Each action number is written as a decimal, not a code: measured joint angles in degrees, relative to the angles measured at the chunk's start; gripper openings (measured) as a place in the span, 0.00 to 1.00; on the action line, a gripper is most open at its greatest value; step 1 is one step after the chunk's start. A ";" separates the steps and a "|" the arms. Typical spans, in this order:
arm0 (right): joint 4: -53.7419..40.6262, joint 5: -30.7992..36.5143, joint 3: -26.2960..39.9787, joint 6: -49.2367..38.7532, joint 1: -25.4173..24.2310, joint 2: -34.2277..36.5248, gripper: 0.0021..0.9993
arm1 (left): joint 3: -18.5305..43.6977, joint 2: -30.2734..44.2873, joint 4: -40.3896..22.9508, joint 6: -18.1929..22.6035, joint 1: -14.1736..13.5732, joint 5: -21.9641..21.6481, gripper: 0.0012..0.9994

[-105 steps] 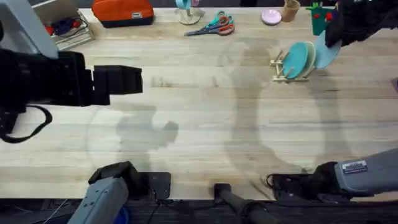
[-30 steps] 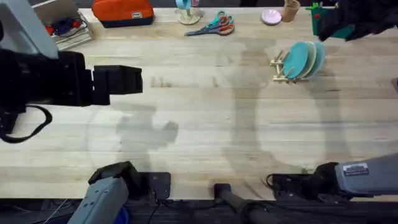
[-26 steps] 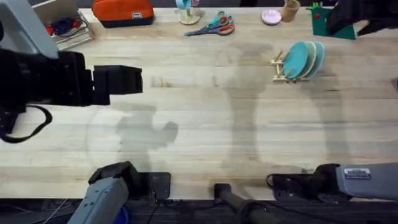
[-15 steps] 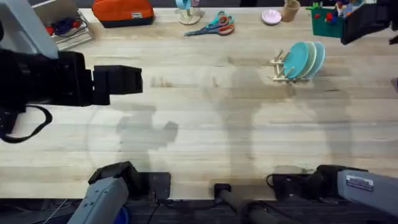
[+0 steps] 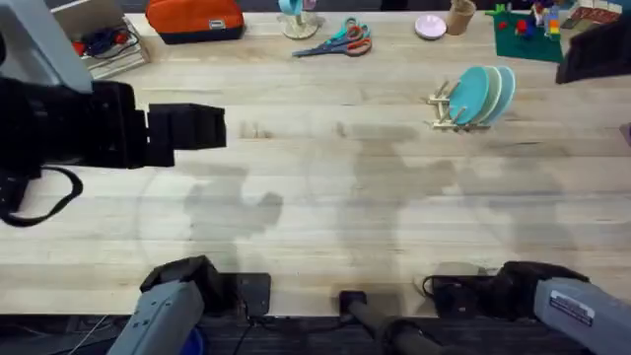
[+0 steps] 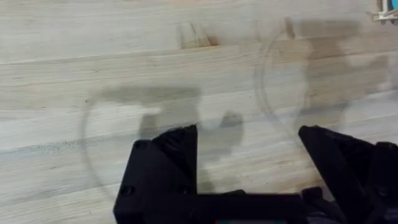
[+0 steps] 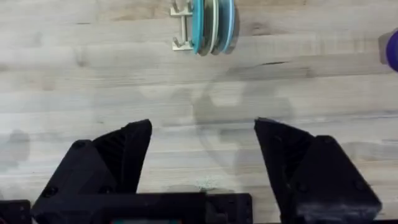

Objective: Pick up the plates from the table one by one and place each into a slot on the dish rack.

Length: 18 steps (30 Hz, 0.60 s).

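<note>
Between my left gripper's (image 6: 249, 180) spread fingers I see bare table (image 6: 186, 74), nothing to snag on ahead of them. My right gripper (image 7: 202, 168) also has its fingers apart over bare wood; straight ahead of them, well apart, stands the dish rack (image 7: 181, 28) with plates (image 7: 211, 25) on edge. Past the rack, along the far edge, scissors (image 5: 340, 41) and a green tray (image 5: 523, 35) crowd the way.

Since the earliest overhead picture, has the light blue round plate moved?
Yes. The light blue round plate then was held in my right gripper at the right side of the small light-wood dish rack; now it stands on edge in the rack beside the teal plate.
</note>
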 joint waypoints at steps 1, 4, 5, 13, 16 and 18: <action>-0.13 -0.10 0.00 -0.04 0.00 -1.05 0.99 | 0.00 0.00 0.00 0.00 0.00 0.00 0.99; -0.18 -0.25 0.00 -0.14 0.00 -4.55 0.99 | 0.00 0.00 0.00 0.00 0.00 -0.01 0.99; -0.22 -0.40 0.00 -0.13 0.00 -5.85 0.99 | 0.00 0.00 0.00 0.00 0.00 0.00 1.00; -2.11 -0.62 0.36 -0.15 0.00 -14.49 1.00 | 0.00 0.00 -0.20 0.00 0.00 -0.01 0.99; -2.91 -0.61 0.44 -0.15 0.00 -15.43 1.00 | 0.00 0.00 -0.20 0.00 0.00 0.00 0.99; -3.49 -0.61 0.48 -0.15 0.00 -15.49 1.00 | 0.00 0.00 -0.20 0.00 0.00 0.00 0.99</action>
